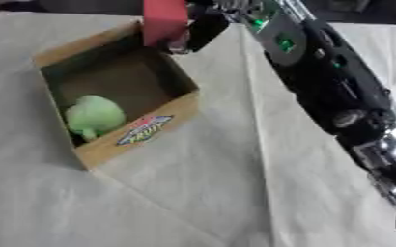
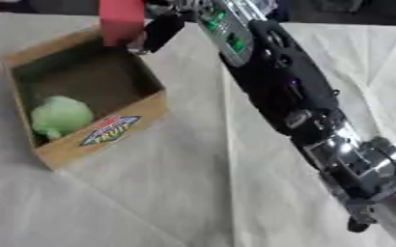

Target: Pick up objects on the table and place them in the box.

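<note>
Red block (image 1: 164,19) is hanging over the far corner of the cardboard box (image 1: 142,137), pinched in the curled fingers of the right hand (image 1: 203,26), while a green vegetable (image 1: 93,116) is lying inside the box on the cloth-covered table (image 1: 201,193).

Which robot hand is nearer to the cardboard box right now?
Right. The right robot hand holds a red block over the cardboard box's far corner. The left robot hand shows in neither view.
</note>
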Available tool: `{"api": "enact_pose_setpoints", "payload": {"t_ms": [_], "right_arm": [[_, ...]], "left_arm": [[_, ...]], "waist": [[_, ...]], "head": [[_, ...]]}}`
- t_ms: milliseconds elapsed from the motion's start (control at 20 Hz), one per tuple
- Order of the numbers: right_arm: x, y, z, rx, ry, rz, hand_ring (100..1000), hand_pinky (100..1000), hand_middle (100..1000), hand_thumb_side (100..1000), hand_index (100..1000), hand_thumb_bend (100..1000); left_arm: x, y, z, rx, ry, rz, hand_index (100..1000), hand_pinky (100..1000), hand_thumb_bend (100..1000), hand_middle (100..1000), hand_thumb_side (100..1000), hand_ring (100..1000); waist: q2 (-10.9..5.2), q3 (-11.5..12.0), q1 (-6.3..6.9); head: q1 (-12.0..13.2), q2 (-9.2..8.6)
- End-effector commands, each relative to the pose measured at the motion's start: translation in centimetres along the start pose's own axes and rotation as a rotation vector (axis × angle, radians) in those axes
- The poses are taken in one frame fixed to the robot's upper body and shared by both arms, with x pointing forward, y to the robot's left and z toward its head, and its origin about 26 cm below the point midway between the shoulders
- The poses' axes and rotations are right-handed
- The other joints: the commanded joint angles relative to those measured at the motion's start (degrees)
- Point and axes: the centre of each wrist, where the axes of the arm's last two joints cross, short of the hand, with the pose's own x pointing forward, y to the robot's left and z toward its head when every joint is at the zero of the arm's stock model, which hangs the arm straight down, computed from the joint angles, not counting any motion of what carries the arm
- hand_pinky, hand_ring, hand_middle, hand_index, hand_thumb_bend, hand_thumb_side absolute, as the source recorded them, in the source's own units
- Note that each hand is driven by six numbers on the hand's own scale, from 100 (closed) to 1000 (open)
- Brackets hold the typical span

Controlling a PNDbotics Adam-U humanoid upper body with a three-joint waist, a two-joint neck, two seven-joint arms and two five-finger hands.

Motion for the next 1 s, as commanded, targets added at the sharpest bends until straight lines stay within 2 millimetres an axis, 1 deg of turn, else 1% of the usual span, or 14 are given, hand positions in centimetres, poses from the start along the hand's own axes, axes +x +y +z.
{"api": "enact_pose_setpoints", "payload": {"t_ms": [50, 350, 500, 800, 900, 1000], "right_arm": [[0.9, -0.3, -1.3, -0.003, -0.018, 0.01, 754, 817, 586, 513, 841, 198], [2.8, 1.4, -3.7, 0.035, -0.061, 0.011, 755, 818, 587, 527, 841, 201], [3.4, 2.6, -4.8, 0.058, -0.063, 0.017, 758, 820, 590, 532, 840, 215], [3.5, 5.0, -6.4, 0.101, -0.038, 0.052, 783, 831, 606, 531, 848, 274], [3.5, 5.4, -6.7, 0.107, -0.035, 0.073, 792, 837, 629, 535, 867, 293], [3.4, 5.7, -6.9, 0.112, -0.032, 0.091, 803, 846, 671, 544, 896, 311]], "left_arm": [[0.7, 0.0, -0.7, -0.007, -0.039, 0.01, 722, 638, 297, 1000, 1000, 797], [0.8, -0.2, -0.8, -0.01, -0.045, 0.024, 721, 638, 297, 1000, 1000, 797], [0.9, -0.3, -0.8, -0.013, -0.046, 0.029, 721, 638, 297, 1000, 1000, 797], [0.9, -0.4, -0.8, -0.015, -0.047, 0.035, 721, 638, 296, 1000, 1000, 797], [0.9, -0.4, -0.8, -0.015, -0.045, 0.036, 721, 638, 294, 1000, 1000, 797], [0.9, -0.4, -0.8, -0.016, -0.044, 0.037, 721, 637, 294, 1000, 1000, 797]], "waist": [[-1.01, 0.33, 0.4], [-0.78, 0.9, 0.34], [-0.66, 1.23, 0.31], [-0.42, 1.71, 0.16], [-0.38, 1.7, 0.09], [-0.39, 1.67, 0.06]], "head": [[-0.69, -0.56], [-2.33, -0.67], [-2.82, -0.73], [-3.44, -0.79], [-3.57, -0.72], [-3.65, -0.78]]}}
